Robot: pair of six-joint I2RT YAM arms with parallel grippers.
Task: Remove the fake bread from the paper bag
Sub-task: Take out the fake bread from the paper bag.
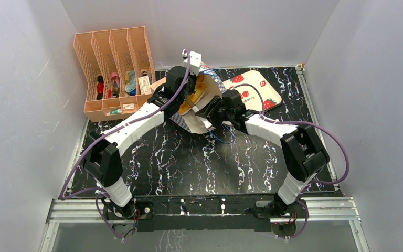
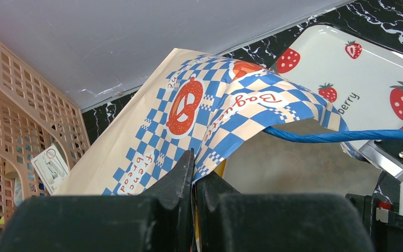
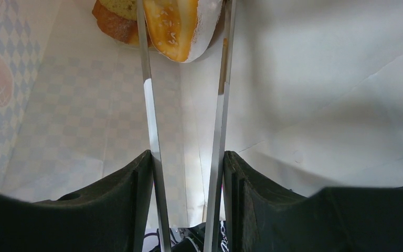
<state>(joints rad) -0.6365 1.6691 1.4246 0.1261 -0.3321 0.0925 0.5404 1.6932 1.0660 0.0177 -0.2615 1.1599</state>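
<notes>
Where the right wrist camera looked into the white inside of the paper bag (image 3: 315, 79), the fake bread (image 3: 162, 16) sat at the far end. It showed as an orange-glazed loaf (image 3: 176, 29) with a brown piece (image 3: 113, 21) touching it on the left. The right gripper (image 3: 184, 10) was inside the bag. The two thin metal arms of the tongs it held were parted about as wide as the loaf and ran along either side of it. Their tips were cut off by the top edge of that view, so I could not tell whether they pressed on the loaf or only flanked it.

The left gripper (image 2: 194, 173) was closed tight on the bag's blue-and-white checkered rim, with the paper pinched between its two black jaws. The band beside it carried a red pretzel print. A blue cord handle (image 2: 336, 136) stretched from the rim toward the right, just above a part of the right arm.

From above, the bag lay tilted on the black marbled table (image 1: 189, 163), toward the back and between the two grippers, and a bit of yellow-orange bread showed in its opening. A white strawberry tray (image 2: 383, 68) lay flat just beside the bag on the right. A peach file rack (image 1: 113, 52), with small items in its compartments, stood at the back left corner, near the left arm's wrist.
</notes>
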